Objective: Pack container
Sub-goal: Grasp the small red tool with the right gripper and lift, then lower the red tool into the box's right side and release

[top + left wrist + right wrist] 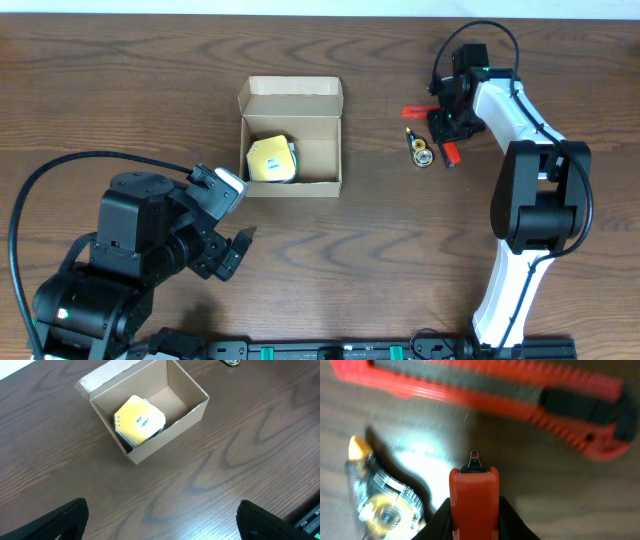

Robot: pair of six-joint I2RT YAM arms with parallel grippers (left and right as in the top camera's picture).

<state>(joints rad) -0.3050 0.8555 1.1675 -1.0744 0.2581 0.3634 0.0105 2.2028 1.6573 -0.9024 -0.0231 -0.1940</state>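
The brown cardboard container (291, 98) stands open at the table's centre left, flap lid back, with a yellow-topped tape roll (270, 160) inside. It also shows in the left wrist view (192, 412), roll (140, 422) inside. My left gripper (236, 252) is open and empty, below and left of the box, jaws wide apart (162, 525). My right gripper (447, 135) is shut on a red stapler (474, 495), held just above the table. A red cutter (485, 395) lies beyond it (415, 111). A small clear tape dispenser (380, 502) lies beside it (421, 151).
Dark wood table (120, 80). The right arm's white links (520, 130) reach along the right side. The left arm's black body (130, 240) fills the lower left. A bit of the tape dispenser (231, 362) shows at the left wrist view's top edge.
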